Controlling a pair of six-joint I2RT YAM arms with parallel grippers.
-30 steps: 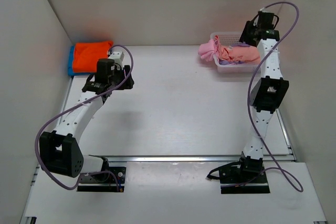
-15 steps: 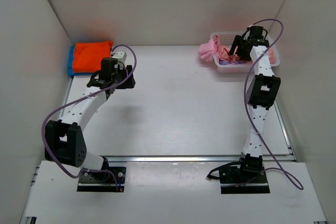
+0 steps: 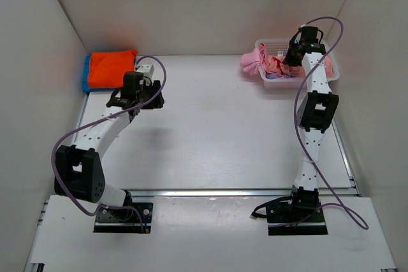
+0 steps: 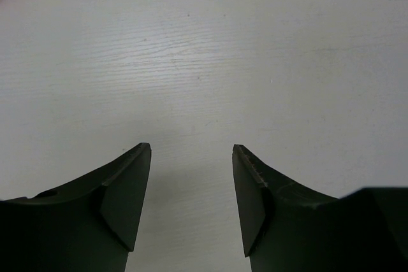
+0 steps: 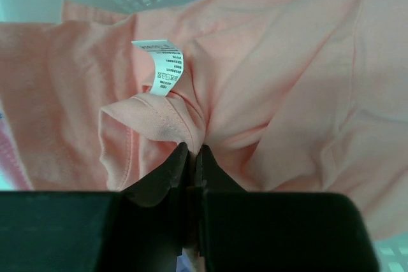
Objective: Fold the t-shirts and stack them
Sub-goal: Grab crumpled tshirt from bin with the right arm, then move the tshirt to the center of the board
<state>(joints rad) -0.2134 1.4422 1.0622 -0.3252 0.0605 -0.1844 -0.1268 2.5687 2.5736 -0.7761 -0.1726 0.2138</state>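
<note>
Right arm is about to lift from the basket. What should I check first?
1. Right gripper shut on the salmon-pink cloth t-shirt: ok.
2. Only salmon cloth in the pinch: ok.
3. That shirt free of the other shirts in the white plastic lattice basket: cannot tell.
4. Left gripper open, holding nothing, over the bare white table: ok.
5. Folded orange t-shirt resting on the blue one, far left corner: ok.

White lattice basket [image 3: 285, 83] on table [image 3: 223, 125].
</note>
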